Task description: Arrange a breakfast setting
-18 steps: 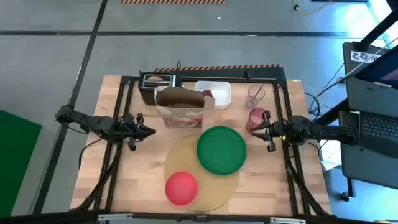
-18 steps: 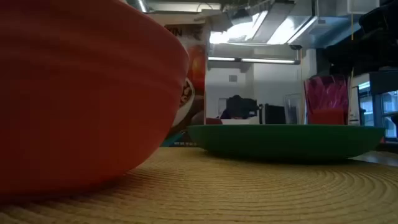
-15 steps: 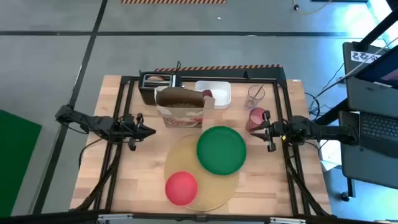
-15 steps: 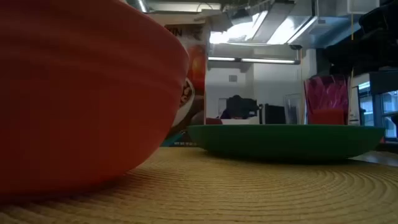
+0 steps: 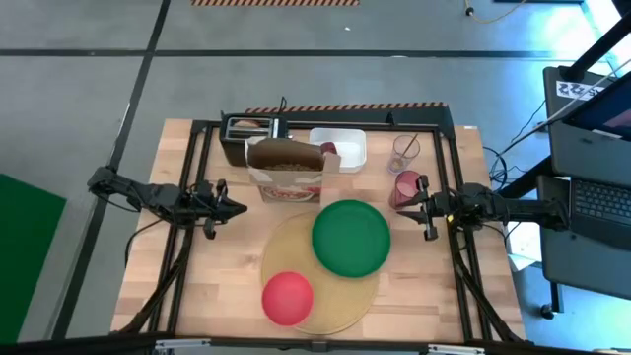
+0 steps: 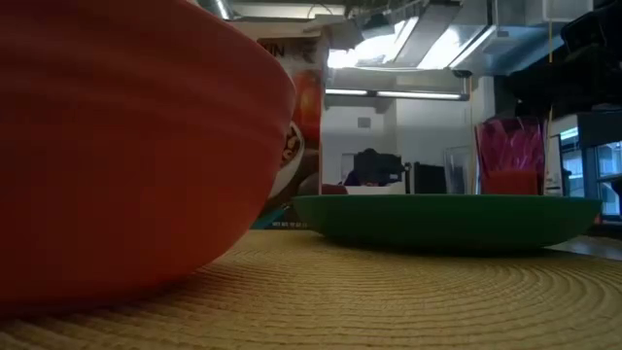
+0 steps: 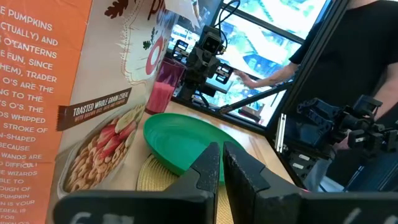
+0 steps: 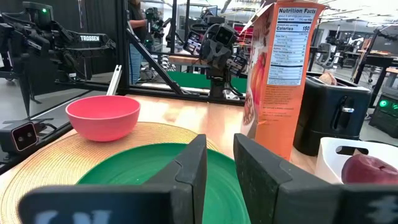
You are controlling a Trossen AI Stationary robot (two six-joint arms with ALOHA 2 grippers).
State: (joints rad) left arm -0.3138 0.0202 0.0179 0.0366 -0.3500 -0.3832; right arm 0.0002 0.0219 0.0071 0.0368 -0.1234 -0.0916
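One cereal box (image 5: pixel 286 170) stood behind the mat (image 5: pixel 317 278), reading "TOASTED WHOLE GRAIN" and "Nutrition Facts". One plate (image 5: pixel 351 238) and one bowl (image 5: pixel 287 296) sat on the mat. Left gripper (image 5: pixel 241 208) was closed, empty; right gripper (image 5: pixel 400 208) was slightly parted, empty, beside one pink cup (image 5: pixel 404 184).

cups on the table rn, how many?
2, both at the table's right rear: a pink cup beside the right pincer, a clear cup behind it.
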